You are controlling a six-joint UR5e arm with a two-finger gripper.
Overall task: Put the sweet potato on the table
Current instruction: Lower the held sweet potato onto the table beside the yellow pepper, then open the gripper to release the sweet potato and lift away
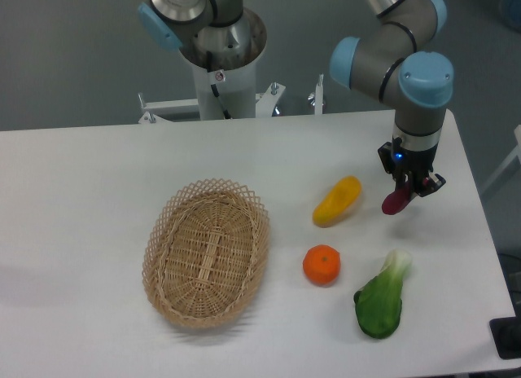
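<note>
The gripper [413, 185] is clamped on the upper end of the sweet potato [396, 201], just right of the yellow vegetable [337, 201]; its long axis slants down-left from the fingers, the low tip pointing toward the table [81, 191]

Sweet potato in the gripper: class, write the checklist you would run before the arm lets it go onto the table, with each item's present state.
1. Gripper shut on the sweet potato: ok.
2. Sweet potato over the table, not over the basket: ok.
3. Landing spot apart from the yellow vegetable: ok.
4. Orange and bok choy apart from it: ok.
5. Sweet potato touching the tabletop: cannot tell.
</note>
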